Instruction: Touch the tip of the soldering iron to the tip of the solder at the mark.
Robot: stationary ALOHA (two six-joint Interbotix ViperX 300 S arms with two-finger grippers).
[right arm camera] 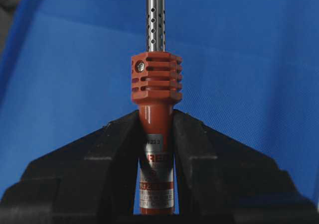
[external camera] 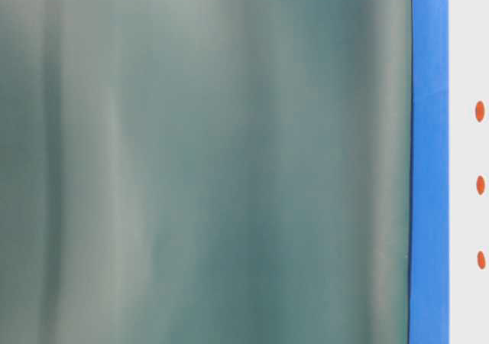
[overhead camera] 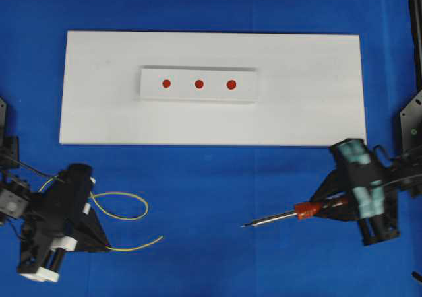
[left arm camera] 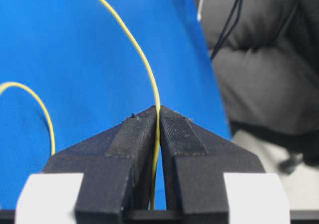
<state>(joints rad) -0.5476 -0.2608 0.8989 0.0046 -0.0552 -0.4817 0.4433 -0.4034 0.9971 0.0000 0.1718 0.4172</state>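
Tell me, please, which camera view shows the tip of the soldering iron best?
The overhead view: only there the whole soldering iron appears, tip included, pointing left. The right wrist view shows only handle and shaft in the right gripper. The other two views show nothing of it.

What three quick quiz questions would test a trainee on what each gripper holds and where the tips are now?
1. True or false: the left gripper is shut on the yellow solder.
2. What does the right gripper hold: A) the soldering iron, B) a brush, C) nothing?
3. How many red dots mark the small white block?

Key: 1 true; 2 A; 3 three. Both tips hang over the blue cloth, short of the block.
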